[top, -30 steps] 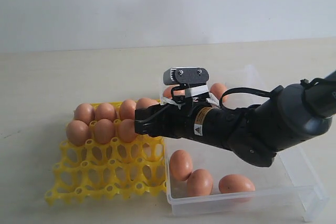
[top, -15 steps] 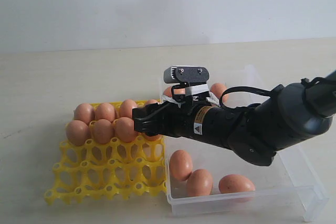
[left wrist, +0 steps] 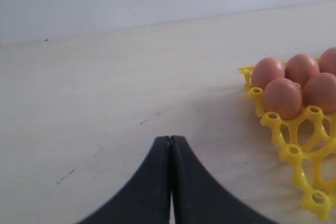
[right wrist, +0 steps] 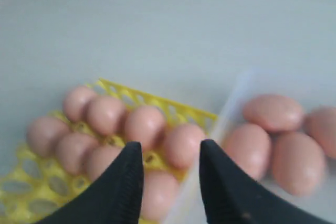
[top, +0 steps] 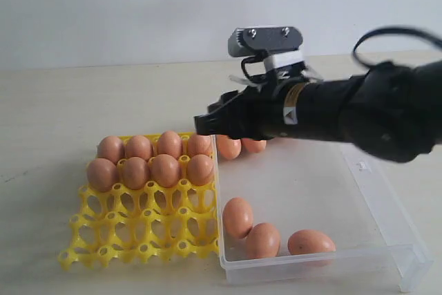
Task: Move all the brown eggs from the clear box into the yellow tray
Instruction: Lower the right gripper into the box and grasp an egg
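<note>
The yellow tray holds several brown eggs in its two far rows. The clear box to its right has three eggs near the front wall. More eggs lie at its back, partly hidden under my arm. My right gripper hangs open and empty above the line where tray and box meet. In the right wrist view its fingers frame tray eggs, with box eggs to one side. My left gripper is shut on nothing, over bare table beside the tray.
The tray's near rows of cups are vacant. The box wall stands right against the tray's edge. Pale tabletop stretches around both, with a white wall behind.
My right gripper has left an egg in the tray's second row and risen up and back toward the box. Its jaws opened wide, then narrowed somewhat.
</note>
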Tool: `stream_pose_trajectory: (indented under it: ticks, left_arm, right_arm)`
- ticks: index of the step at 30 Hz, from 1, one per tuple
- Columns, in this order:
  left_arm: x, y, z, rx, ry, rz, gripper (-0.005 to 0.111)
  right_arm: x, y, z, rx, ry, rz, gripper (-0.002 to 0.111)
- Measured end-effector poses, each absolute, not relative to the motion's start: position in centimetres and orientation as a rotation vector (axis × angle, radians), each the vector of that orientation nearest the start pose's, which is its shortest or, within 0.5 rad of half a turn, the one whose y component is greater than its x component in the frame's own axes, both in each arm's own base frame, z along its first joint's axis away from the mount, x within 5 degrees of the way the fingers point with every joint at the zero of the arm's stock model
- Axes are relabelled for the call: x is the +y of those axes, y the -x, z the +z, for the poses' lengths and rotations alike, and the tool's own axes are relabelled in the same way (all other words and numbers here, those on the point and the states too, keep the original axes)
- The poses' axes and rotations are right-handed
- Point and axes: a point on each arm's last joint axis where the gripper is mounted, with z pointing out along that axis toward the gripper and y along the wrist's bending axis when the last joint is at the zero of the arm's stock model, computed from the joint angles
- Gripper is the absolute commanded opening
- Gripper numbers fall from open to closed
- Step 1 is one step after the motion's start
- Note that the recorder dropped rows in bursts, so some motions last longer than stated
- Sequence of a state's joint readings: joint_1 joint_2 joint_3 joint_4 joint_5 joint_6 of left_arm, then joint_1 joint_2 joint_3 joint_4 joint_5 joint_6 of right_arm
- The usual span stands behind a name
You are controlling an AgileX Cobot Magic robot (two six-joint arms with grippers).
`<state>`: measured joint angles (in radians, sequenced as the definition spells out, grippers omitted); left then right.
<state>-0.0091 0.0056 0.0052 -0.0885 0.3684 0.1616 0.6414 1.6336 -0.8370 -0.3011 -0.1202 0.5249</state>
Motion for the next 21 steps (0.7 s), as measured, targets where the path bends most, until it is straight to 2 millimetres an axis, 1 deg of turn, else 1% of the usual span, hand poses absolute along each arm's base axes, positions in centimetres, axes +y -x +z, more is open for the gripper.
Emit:
stream_pose_trajectory:
  ticks: [2,4,6,7,8,10,13,16,21]
  left_arm:
    - [-0.3,-5.3,17.8,1.858,-0.104,0.019,0.0]
    - [-0.3,-5.3,17.8,1.858,-0.104,0.019,0.0]
    - [-0.3,-5.3,17.8,1.858,-0.104,0.019,0.0]
    - [-0.3,-5.3,17.8,1.858,-0.104,0.019,0.0]
    - [-0.3,-5.3,17.8,1.858,-0.104,0.019,0.0]
    - [-0.3,-5.3,17.8,1.858,-0.104,0.019,0.0]
    - [-0.3,-5.3,17.8,1.858,-0.104,0.019,0.0]
    - [-0.3,-5.3,17.8,1.858,-0.104,0.019,0.0]
    - [-0.3,-5.3,17.8,1.858,-0.104,0.019,0.0]
  right_arm:
    - [18.7,-25.9,22.5,2.295,0.56,0.313,0.036]
    - [17.0,-24.9,23.9,2.416,0.673,0.112,0.044]
    - [15.5,-23.5,24.4,2.566,0.805,-0.059,0.053]
    - [15.0,-22.9,24.5,2.632,0.877,-0.112,0.058]
    - [14.7,-22.4,24.5,2.684,0.94,-0.139,0.06]
    - [14.5,-21.7,24.3,2.745,1.047,-0.14,0.061]
    - [15.2,-21.3,23.4,2.809,1.136,-0.058,0.061]
    - [16.0,-21.7,22.1,2.808,1.216,-0.002,0.061]
    - [16.9,-22.9,19.9,2.767,1.306,0.001,0.061]
